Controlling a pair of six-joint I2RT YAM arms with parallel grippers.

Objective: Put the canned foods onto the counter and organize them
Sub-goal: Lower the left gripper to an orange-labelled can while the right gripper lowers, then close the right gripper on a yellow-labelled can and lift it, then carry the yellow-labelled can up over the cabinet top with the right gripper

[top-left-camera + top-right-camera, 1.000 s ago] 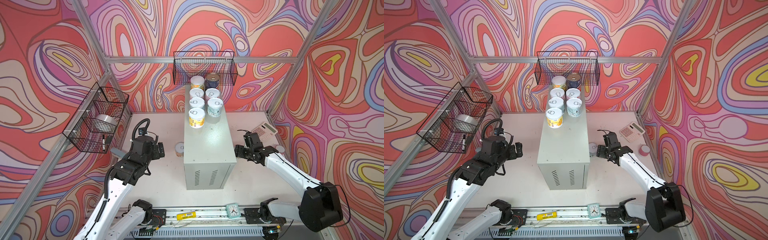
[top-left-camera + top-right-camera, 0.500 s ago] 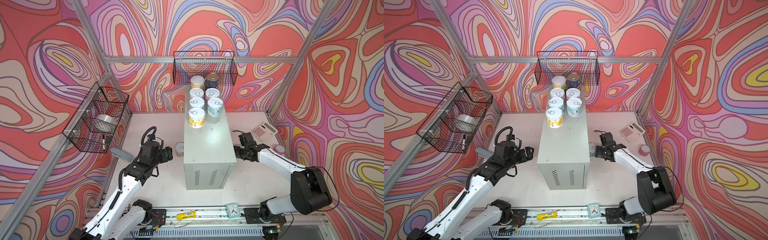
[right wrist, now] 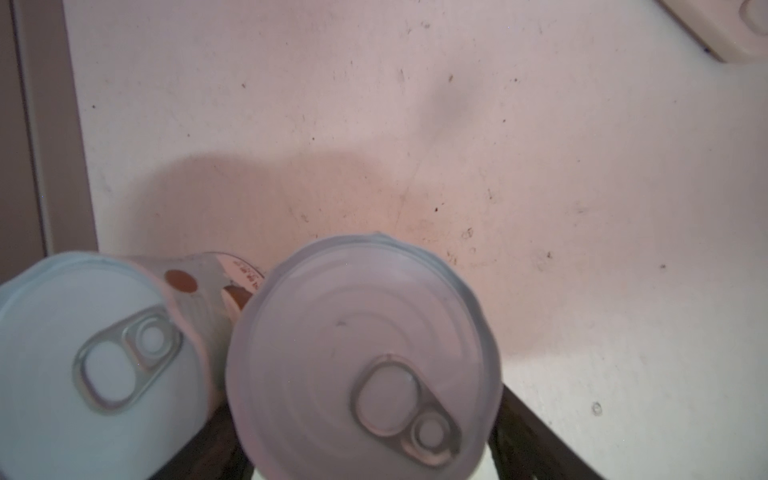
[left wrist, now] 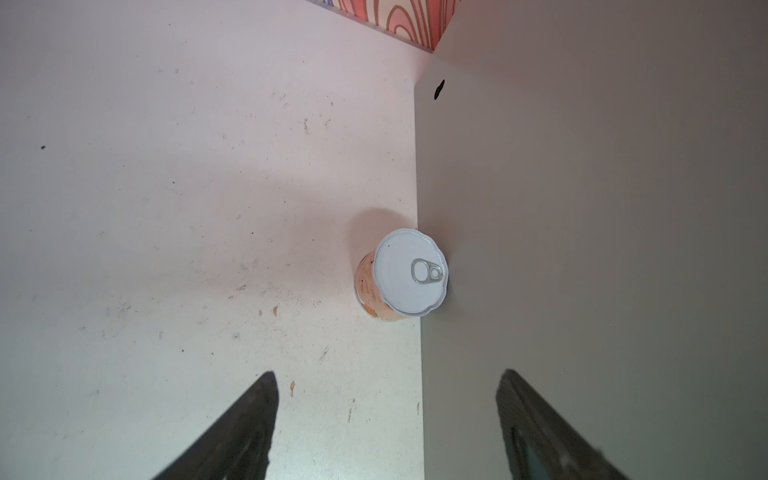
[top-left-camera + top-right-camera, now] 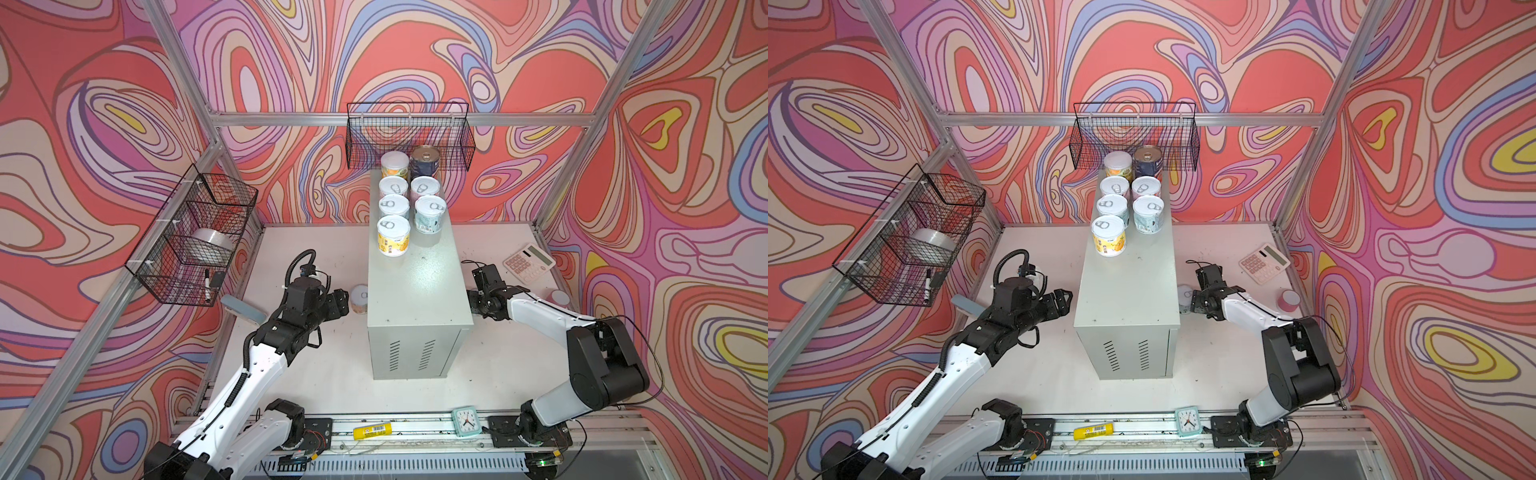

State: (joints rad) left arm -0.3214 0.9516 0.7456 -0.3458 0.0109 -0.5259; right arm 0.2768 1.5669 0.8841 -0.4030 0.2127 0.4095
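Seven of the canned foods (image 5: 393, 206) stand upright in two rows at the far end of the counter (image 5: 415, 291), four along its left edge and three along its right, lids close together; the near half of its top lies bare and open. An orange-labelled can (image 4: 405, 276) stands on the tabletop (image 5: 311, 257) touching the counter's left wall, about midway along it. The left gripper (image 4: 386, 374) hangs just beside that can, jaws apart with nothing between them, close to the same wall, so we see little room on that side. By the counter's right wall two more cans stand side by side: the inner can (image 3: 95, 357) is nearest the wall, and the right gripper (image 5: 1195, 301) has its fingers (image 3: 536, 440) either side of the outer can (image 3: 361, 357); we cannot tell whether they press on it. A calculator (image 5: 529, 264) lies near the tabletop's right edge, well apart from both. The tabletop is white, matt and scuffed; the counter is smooth light-grey sheet metal, glossy on top, with vent slots on its near face. The lids are silvery with ring pulls. On the swirl-patterned walls (image 5: 104, 124) hang black wire baskets (image 5: 409, 137)
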